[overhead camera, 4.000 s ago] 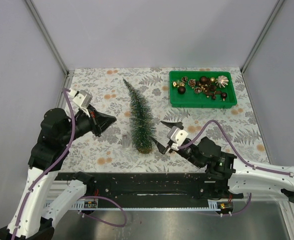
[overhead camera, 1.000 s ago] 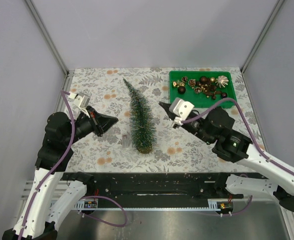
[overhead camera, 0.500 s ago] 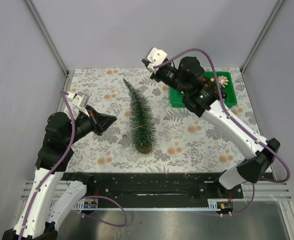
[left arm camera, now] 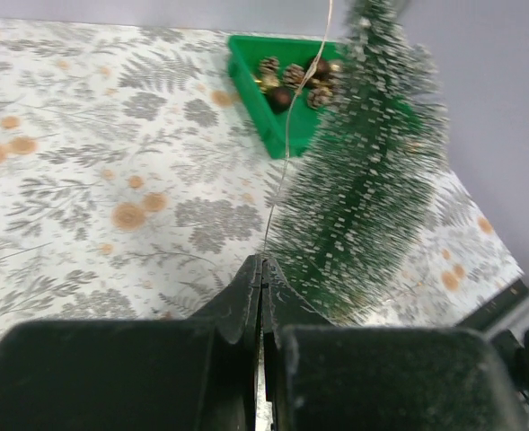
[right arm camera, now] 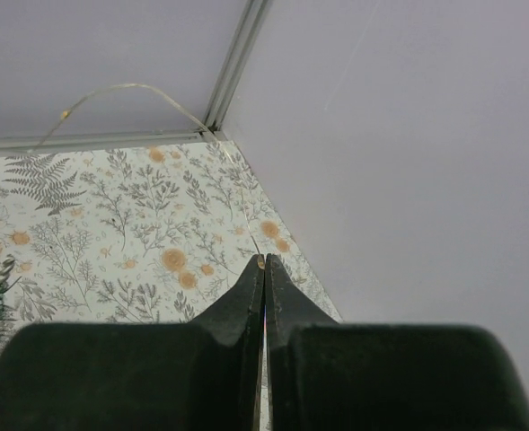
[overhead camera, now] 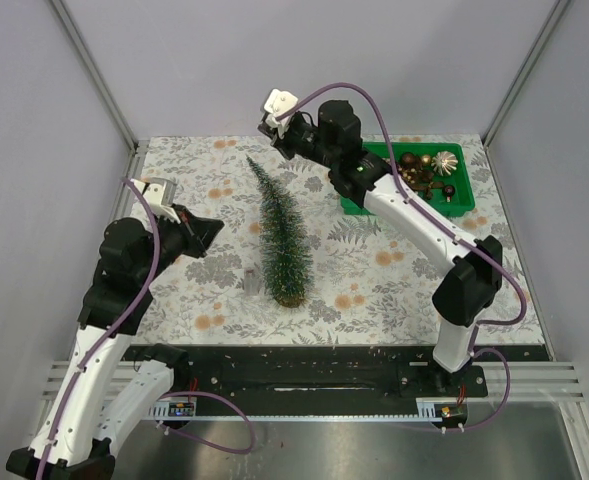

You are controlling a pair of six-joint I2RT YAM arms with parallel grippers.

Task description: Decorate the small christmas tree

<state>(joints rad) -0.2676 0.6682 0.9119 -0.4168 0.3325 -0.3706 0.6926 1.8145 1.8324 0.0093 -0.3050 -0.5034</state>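
Note:
The small christmas tree (overhead camera: 284, 235) stands mid-table on its wooden disc, dark green with frosty tips; in the left wrist view the tree (left arm camera: 372, 180) fills the right side. A thin wire string of tiny lights (left arm camera: 286, 135) runs from my left gripper (left arm camera: 262, 260) up past the tree. That left gripper (overhead camera: 217, 226) is shut on the wire, left of the tree. My right gripper (overhead camera: 267, 131) hangs high behind the tree's tip, shut on the wire (right arm camera: 129, 88), with a small bead at its tips (right arm camera: 263, 260).
A green tray (overhead camera: 424, 205) of brown and gold ornaments sits at the back right, partly under the right arm. A small grey block (overhead camera: 249, 280) lies left of the tree's base. The enclosure walls and corner post stand close behind the right gripper.
The right arm has swung from the right of the tree up and back to above its tip, now shut. The left gripper sank slightly and stayed shut.

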